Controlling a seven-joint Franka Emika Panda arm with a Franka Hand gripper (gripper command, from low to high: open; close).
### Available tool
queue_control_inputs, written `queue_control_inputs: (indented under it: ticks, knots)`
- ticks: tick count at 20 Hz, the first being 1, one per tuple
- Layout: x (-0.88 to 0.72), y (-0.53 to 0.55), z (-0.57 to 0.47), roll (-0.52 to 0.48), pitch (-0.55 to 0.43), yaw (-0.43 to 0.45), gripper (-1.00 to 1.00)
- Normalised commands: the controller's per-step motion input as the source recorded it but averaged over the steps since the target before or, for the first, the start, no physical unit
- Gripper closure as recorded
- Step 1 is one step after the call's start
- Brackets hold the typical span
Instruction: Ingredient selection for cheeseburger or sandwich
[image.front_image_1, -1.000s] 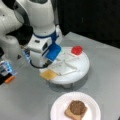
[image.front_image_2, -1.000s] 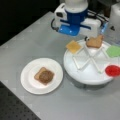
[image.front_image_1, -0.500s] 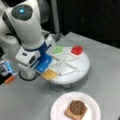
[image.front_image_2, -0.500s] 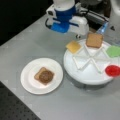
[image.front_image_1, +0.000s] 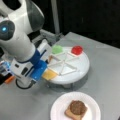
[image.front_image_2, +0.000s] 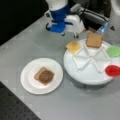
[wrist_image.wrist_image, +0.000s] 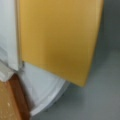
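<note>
Cheese square (image.front_image_2: 73, 46) lies in the divided tray's (image.front_image_2: 87, 75) edge compartment, overhanging its rim | gripper (image.front_image_2: 69, 33) has drawn back off the tray, just beside it; fingers are open | toast slice (image.front_image_2: 40, 73) and patty (image.front_image_2: 46, 76) sit stacked on the plate (image.front_image_2: 30, 82); second toast (image.front_image_2: 94, 40) still in the tray

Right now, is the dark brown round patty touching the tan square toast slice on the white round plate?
Touching. In both front views the patty lies flat on top of the toast slice on the plate, no gap.

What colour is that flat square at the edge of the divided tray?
Yellow-orange; the cheese square shows best in the wrist view.
</note>
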Motion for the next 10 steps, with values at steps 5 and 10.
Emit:
queue_control_inputs:
  ticks: [5, 10]
  knots:
    - [-0.02, -0.15, -0.24, 0.499, -0.083, -0.078, -1.00]
    - [0.04, -0.07, -0.22, 0.479, -0.029, -0.060, -1.00]
